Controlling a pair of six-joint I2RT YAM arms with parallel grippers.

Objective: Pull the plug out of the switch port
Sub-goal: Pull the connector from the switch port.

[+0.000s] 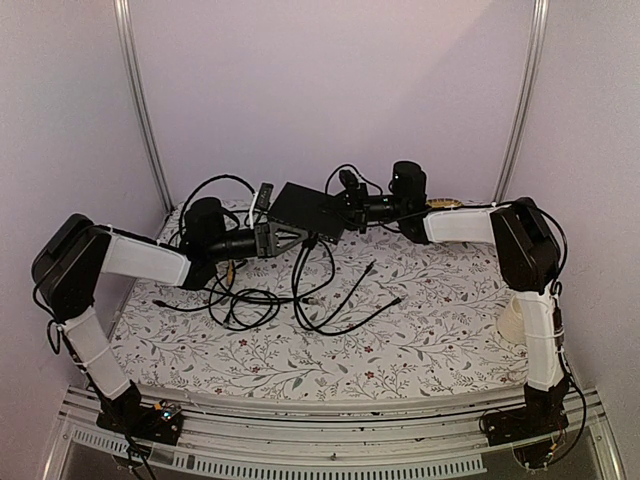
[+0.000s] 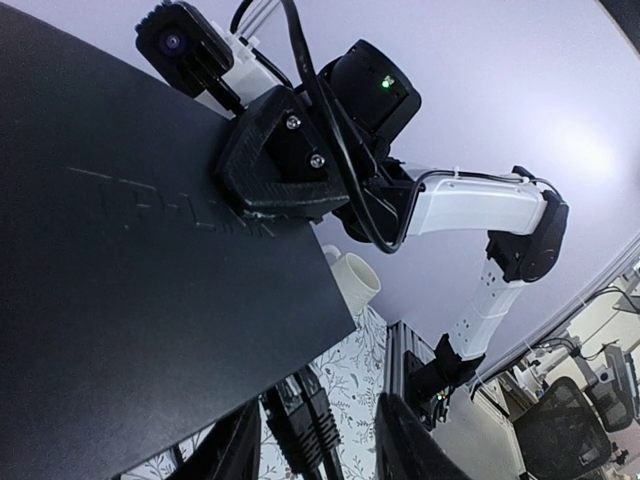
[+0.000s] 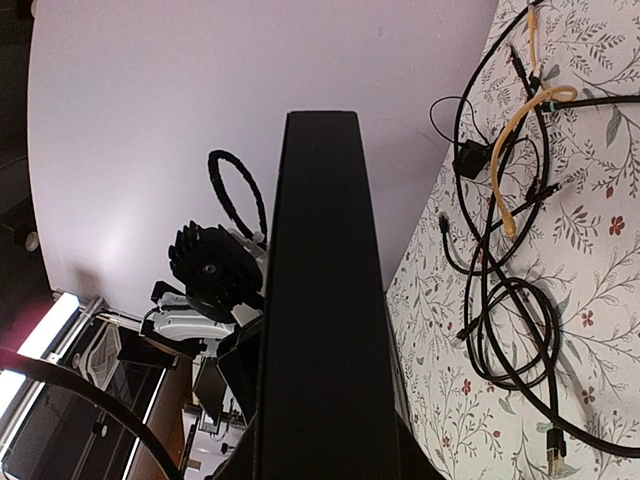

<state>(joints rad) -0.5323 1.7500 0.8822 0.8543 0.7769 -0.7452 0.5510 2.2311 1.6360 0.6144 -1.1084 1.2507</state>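
Overhead, the flat black rectangular network switch (image 1: 305, 210) is held between both tools over the floral-printed table cover (image 1: 420, 340). The right gripper (image 1: 345, 205) takes one end, and the left gripper (image 1: 272, 240) faces the port edge, where black cables (image 1: 300, 285) trail down. From the left wrist, the fingers (image 2: 410, 450) stand apart astride the black plug (image 2: 300, 425), not yet pinching it. From the right wrist, the switch runs edge-on between clamped jaws, presumably anchoring it against the pull.

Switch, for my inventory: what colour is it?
Black; the switch shows best in the left wrist view.
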